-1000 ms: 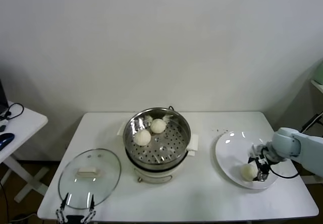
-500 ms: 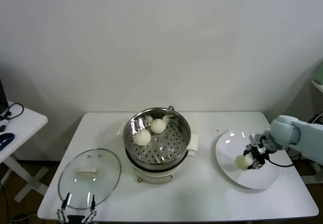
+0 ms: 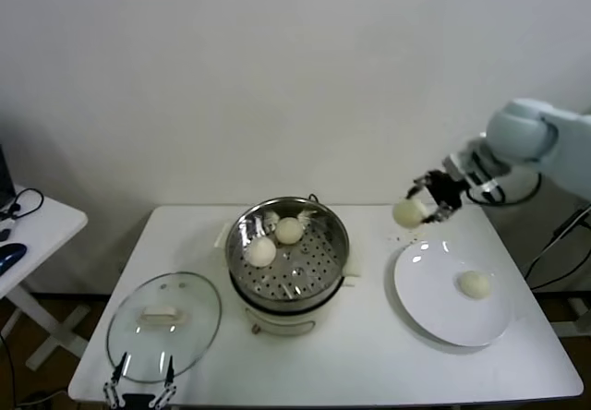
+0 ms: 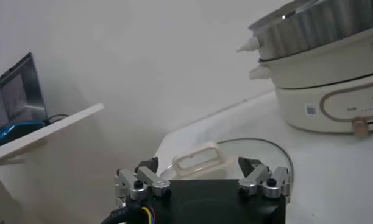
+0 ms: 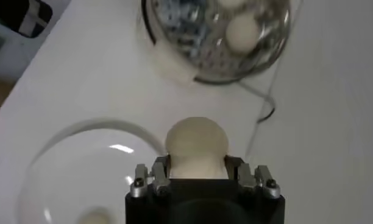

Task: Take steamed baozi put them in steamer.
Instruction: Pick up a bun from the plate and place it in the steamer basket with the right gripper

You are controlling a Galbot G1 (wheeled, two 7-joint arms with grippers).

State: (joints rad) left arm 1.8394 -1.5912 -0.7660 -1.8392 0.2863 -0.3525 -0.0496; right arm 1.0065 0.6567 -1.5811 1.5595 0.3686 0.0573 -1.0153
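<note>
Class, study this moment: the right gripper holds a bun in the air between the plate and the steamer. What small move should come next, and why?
Probably carry it leftward until it hangs over the steamer. The right gripper holds a baozi above the table, short of the basket. Two buns lie toward the basket's back, so the front floor looks free. One bun waits on the plate.

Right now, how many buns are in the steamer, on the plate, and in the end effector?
In the steamer: 2
On the plate: 1
In the right end effector: 1
Total: 4 buns
</note>
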